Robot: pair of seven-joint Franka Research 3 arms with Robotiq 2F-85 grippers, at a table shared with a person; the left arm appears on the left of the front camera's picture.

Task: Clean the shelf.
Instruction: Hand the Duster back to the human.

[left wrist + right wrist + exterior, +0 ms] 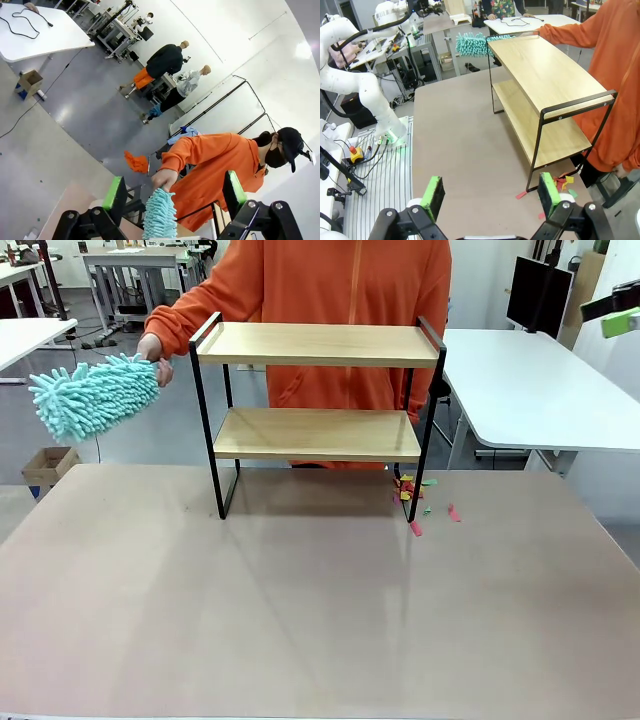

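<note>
The shelf (318, 343), two light wooden boards in a black frame, stands at the table's far side; both boards look bare. A person in an orange hoodie (350, 280) stands behind it and holds a fluffy teal duster (95, 395) just left of the top board. In the right wrist view the shelf (540, 70) lies ahead, with the duster (472, 44) at its far end. My right gripper (491, 192) is open and empty, high above the table. My left gripper (174, 195) is open too, with the duster (160, 215) seen beyond its fingers.
Small coloured paper scraps (415, 495) lie on the brown table (300, 620) by the shelf's right foot, also in the right wrist view as scraps (562, 182). A green pad of my right gripper (620, 322) shows at the top right edge. White tables stand behind.
</note>
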